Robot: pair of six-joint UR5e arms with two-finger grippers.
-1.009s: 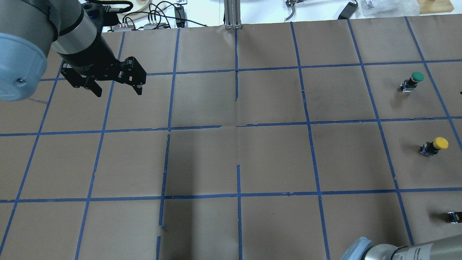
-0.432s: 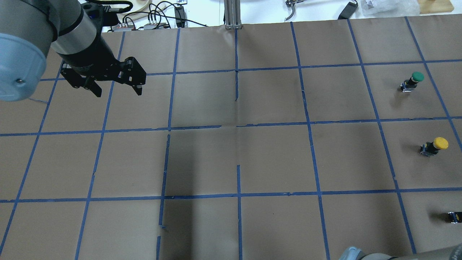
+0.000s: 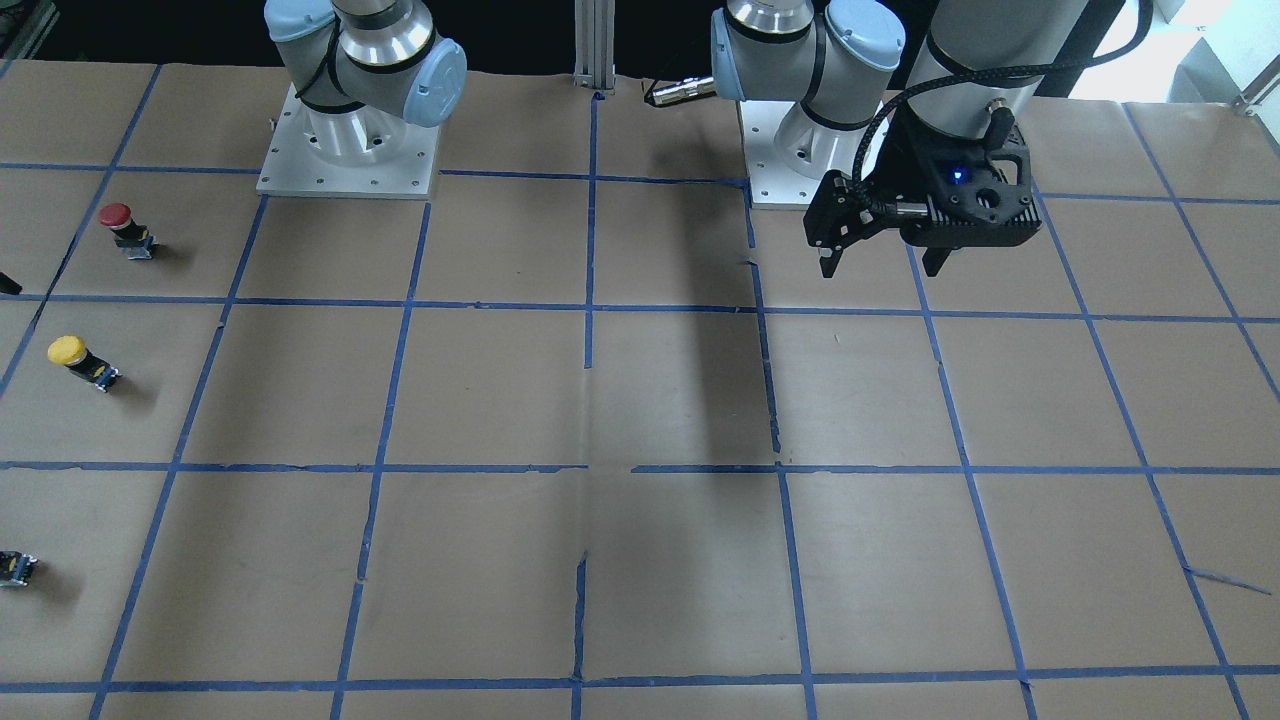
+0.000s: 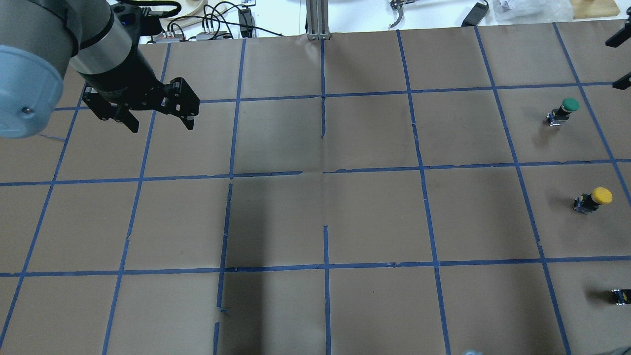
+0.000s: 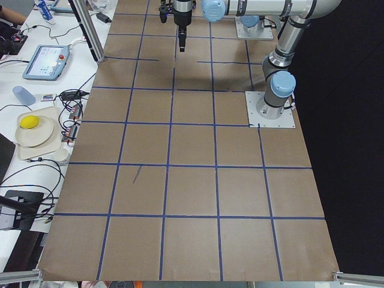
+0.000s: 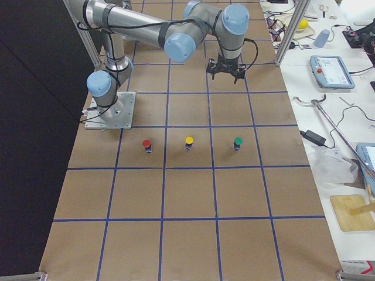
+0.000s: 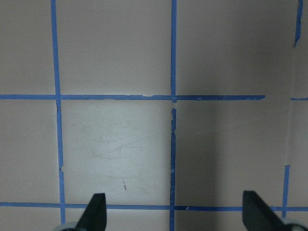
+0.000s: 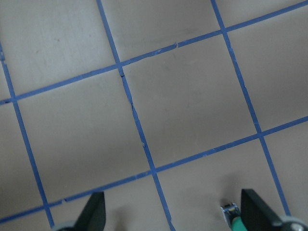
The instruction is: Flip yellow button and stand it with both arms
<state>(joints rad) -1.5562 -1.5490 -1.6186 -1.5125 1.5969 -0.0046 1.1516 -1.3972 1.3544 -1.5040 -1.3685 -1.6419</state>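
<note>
desk (image 4: 374, 217): brown paper top, blue tape grid (image 4: 323, 171) | lying on it in one row toward the robot's right end: red button (image 6: 146, 144), yellow button (image 4: 594, 198), green button (image 4: 563, 110), each in its own square, well apart | two silver base plates (image 3: 345, 160) at the robot's edge

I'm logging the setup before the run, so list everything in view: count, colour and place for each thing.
table: one, brown paper, blue tape grid.
yellow button: one, yellow cap, black body, middle of a row on the robot's right.
green button: one, green cap, the row's end farthest from the robot.
red button: one, red cap, the row's end nearest the robot.
tablets: two, blue-framed, off the table, across from the robot.
plate: one, cream, holding something yellow, near one tablet.
left arm: one, silver-grey, pale blue joints; left pincer black, open, empty, above the table's left half.
right arm: same colours; right pincer black, open, empty, near the green button.
</note>
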